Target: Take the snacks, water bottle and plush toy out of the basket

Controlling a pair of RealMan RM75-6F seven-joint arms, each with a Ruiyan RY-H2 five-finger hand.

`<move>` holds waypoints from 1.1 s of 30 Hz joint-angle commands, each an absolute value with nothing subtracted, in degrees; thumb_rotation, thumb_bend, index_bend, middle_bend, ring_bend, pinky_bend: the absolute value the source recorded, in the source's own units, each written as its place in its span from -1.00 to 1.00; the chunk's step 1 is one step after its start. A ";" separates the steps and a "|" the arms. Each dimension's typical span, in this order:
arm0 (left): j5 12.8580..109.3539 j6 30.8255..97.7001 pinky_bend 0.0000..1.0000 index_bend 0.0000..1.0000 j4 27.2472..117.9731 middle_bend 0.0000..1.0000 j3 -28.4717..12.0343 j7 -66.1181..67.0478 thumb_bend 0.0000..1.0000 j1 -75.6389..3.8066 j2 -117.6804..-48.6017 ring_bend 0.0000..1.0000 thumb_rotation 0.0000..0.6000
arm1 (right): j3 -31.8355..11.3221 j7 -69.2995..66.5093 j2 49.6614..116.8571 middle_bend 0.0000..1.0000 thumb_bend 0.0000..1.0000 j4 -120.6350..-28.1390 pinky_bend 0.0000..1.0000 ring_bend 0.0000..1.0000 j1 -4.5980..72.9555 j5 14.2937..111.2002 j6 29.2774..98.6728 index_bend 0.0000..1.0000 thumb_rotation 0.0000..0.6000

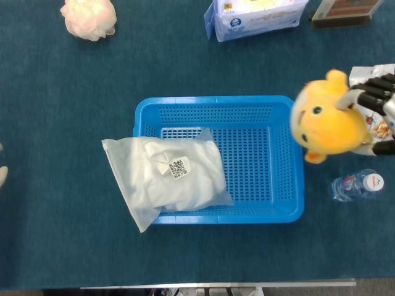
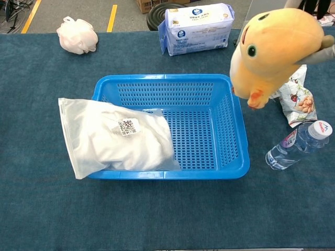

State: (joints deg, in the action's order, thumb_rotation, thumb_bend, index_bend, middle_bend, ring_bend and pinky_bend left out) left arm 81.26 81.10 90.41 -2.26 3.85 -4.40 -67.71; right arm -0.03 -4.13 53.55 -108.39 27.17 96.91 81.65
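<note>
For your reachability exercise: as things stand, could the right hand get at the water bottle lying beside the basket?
Probably not yet. The right hand holds the yellow plush toy, so its fingers are taken up. The water bottle itself lies uncovered on the table, right of the blue basket.

Things on the dark blue table cloth that are not for taking out

A pale pink bath sponge [image 1: 89, 17] lies near the far left corner of the table [image 1: 62, 246]. At the far edge, near the middle, stands a white and blue pack of tissues [image 1: 255, 17] with printed labels, and to its right, at the same edge, a dark box [image 1: 340, 12] that is only partly in view. A white clear plastic bag [image 1: 165, 179] with something white and soft inside lies in the left part of the blue basket, over its edge; a small label with a QR code [image 1: 178, 168] sits on top of the bag.
</note>
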 commanded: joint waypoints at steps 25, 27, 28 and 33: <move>81.53 81.06 0.04 -0.12 91.61 -0.25 -2.58 4.40 -0.49 -5.30 -67.25 -0.34 1.00 | 1.00 10.75 48.71 -0.72 -1.00 -112.77 -0.06 -0.61 14.79 91.00 83.80 -0.81 1.00; 81.91 81.17 0.05 -0.12 92.07 -0.25 -2.85 3.96 -0.50 -5.60 -66.91 -0.34 1.00 | -0.17 13.65 50.54 -0.64 -1.00 -111.90 -0.06 -0.61 13.76 90.37 86.10 -0.80 1.00; 82.09 81.17 0.05 -0.12 92.35 -0.25 -3.00 3.69 -0.50 -5.78 -66.71 -0.34 1.00 | -0.58 15.16 51.31 -0.60 -1.00 -111.38 -0.06 -0.61 13.37 90.25 86.96 -0.76 1.00; 83.39 80.40 0.05 -0.12 93.49 -0.24 -3.62 2.63 -0.50 -7.26 -65.49 -0.34 1.00 | -1.60 24.02 54.90 -0.49 -1.00 -109.09 -0.06 -0.61 11.18 88.68 89.80 -0.60 1.00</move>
State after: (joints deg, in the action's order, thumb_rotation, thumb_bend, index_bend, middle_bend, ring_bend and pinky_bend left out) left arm 83.14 80.64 93.32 -3.47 2.85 -6.98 -65.68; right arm -0.74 19.58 52.58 -110.62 12.77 89.81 87.86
